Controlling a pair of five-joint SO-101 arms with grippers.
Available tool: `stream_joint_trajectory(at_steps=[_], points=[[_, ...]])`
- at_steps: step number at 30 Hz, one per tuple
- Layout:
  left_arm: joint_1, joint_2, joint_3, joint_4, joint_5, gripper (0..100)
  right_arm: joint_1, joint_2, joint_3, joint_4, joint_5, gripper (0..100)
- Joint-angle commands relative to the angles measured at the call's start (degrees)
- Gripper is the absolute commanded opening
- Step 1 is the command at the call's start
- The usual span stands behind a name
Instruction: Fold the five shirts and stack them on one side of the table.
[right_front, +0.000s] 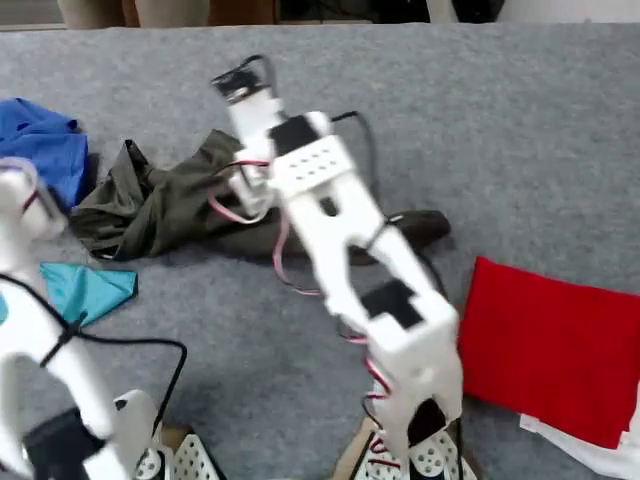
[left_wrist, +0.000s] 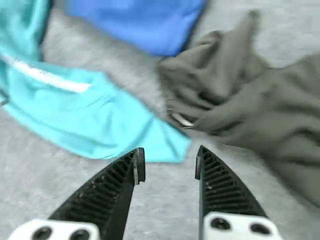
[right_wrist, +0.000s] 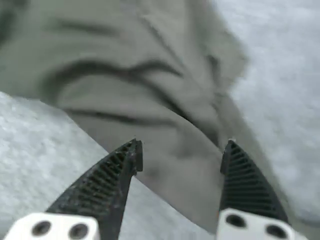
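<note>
Lying crumpled on the grey bench, the olive shirt sits between the blue shirt and the folded red shirt, which rests on a white shirt. A pale tag on the olive cloth is too blurred to read. The right gripper hangs over the olive shirt, fingers wide apart, holding nothing. The left gripper, fingers parted and empty, hovers by a corner of the teal shirt.

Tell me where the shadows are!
High view: dark shadows sit in the folds of the crumpled olive-green cloth shirt. Left wrist view: the same shirt's creases look dark beside the turquoise cloth shirt. Right wrist view: dark lines run along its wrinkles.
</note>
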Motion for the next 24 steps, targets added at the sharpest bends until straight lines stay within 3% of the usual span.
stream_joint_trajectory(at_steps=[1, 9, 16, 24], points=[[-4.84, -7.25, 10.81, -4.13, -2.55, 18, -3.03, 10.59, -16.04, 2.99, -2.37, 25.4], [-7.47, -18.42, 25.58, -8.62, -5.19, 18, -2.77, 34.51, -45.85, 11.96, -3.34, 24.5], [-7.03, -23.25, 28.66, -8.97, -4.92, 18, 0.04, 48.04, -66.42, 20.66, -3.34, 0.4], [-7.03, -23.34, 28.66, -8.97, -4.92, 18, 2.33, 41.54, -65.89, 21.19, -3.34, 0.5]])
